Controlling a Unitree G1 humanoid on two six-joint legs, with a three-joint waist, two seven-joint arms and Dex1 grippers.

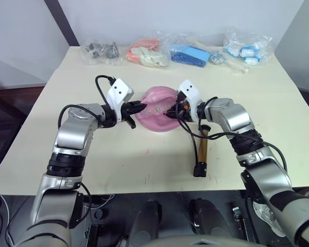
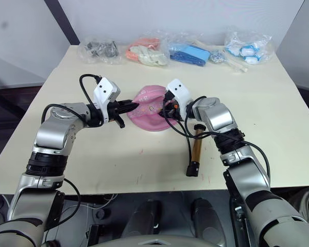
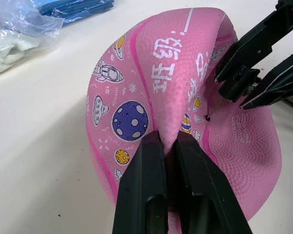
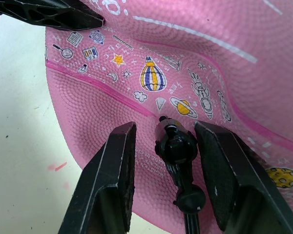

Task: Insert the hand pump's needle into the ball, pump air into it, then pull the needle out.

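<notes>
Pinching a fold of the limp ball [image 3: 151,92], the left tool [image 3: 168,146] steadies it; the needle [image 4: 162,119] sits between the right tool's [image 4: 166,141] parted fingers, pointing straight ahead into the rubber.

I see the ball [image 1: 158,109], pink with cartoon space stickers, lying deflated and folded on the table. The needle [image 4: 178,146], a small black fitting, touches the ball's surface. The hand pump [image 1: 202,146], gold-brown with black caps, lies just beside the ball.
</notes>
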